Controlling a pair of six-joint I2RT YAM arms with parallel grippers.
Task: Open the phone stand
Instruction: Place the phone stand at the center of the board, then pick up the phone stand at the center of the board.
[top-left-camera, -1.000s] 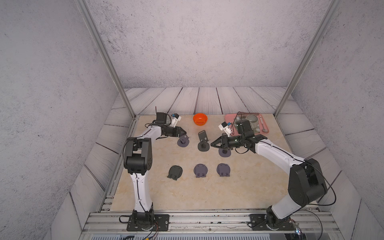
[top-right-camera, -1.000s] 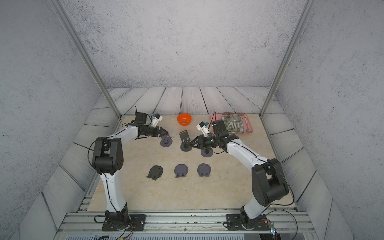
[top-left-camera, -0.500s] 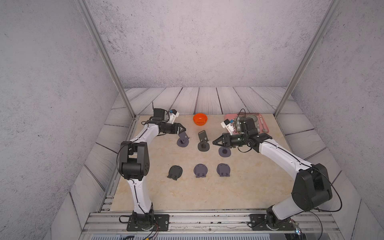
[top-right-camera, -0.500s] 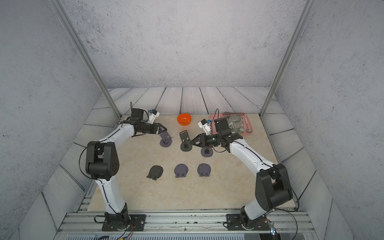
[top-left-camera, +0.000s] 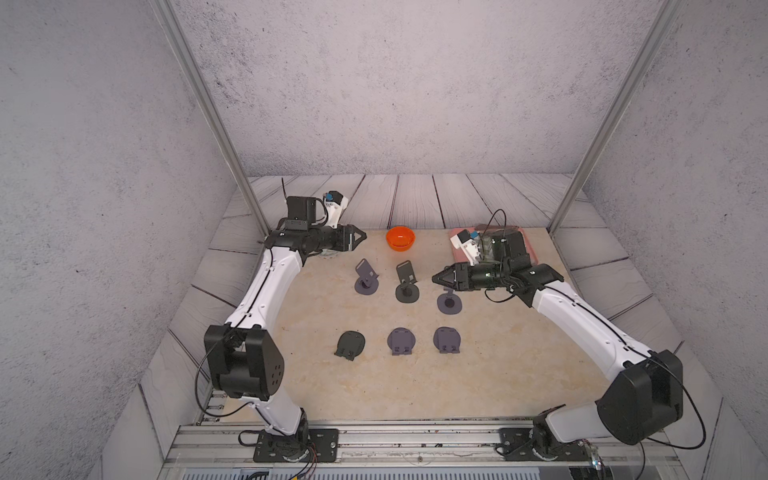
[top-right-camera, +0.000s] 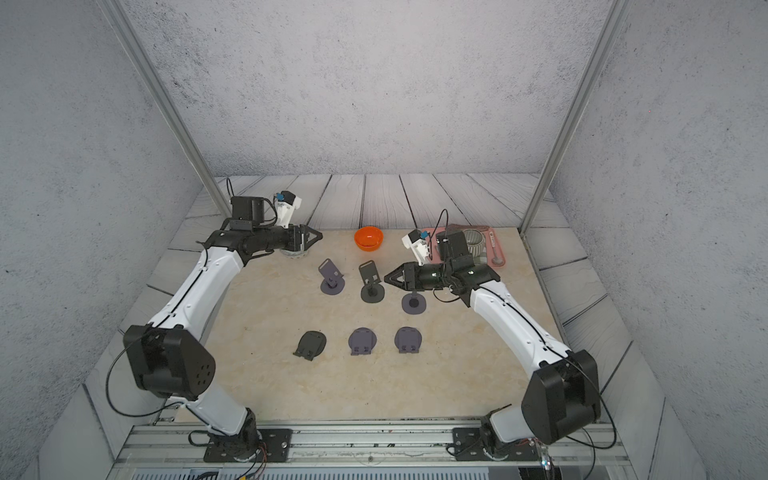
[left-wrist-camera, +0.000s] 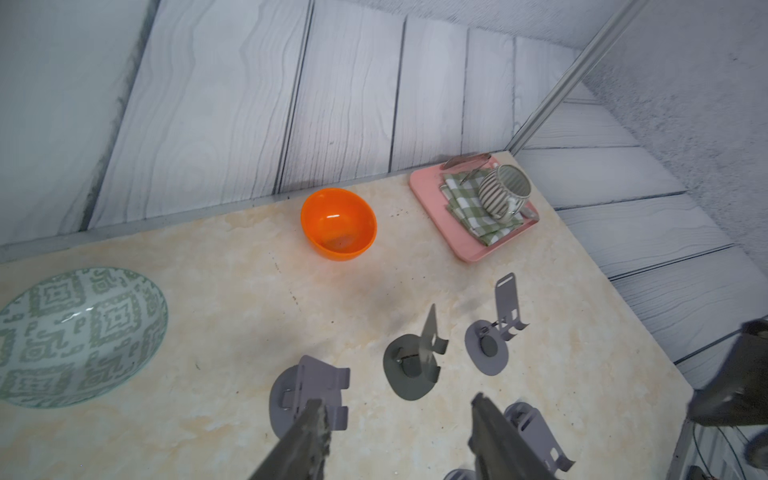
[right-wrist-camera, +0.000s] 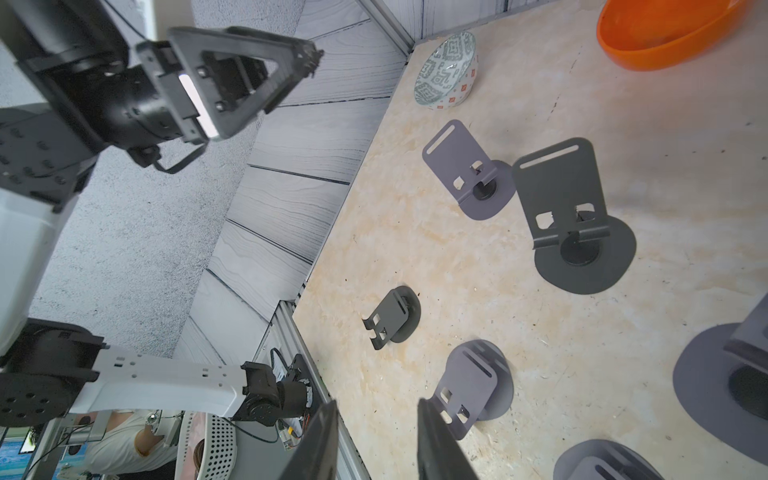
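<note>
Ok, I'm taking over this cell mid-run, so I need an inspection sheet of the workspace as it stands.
Surface: beige marbled tabletop, a few dark specks.
Job's things: back-row phone stands, three, opened upright; front-row phone stands, three, folded flat.
Clutter: orange bowl; patterned bowl; pink tray holding checked napkin, striped mug.
Grippers: left gripper open, empty, near the patterned bowl; right gripper open, empty, by the back right stand.
Cables: black cables loop off both arms.
Surroundings: grey walls, metal posts; person beyond the front rail, seen from the right wrist.
</note>
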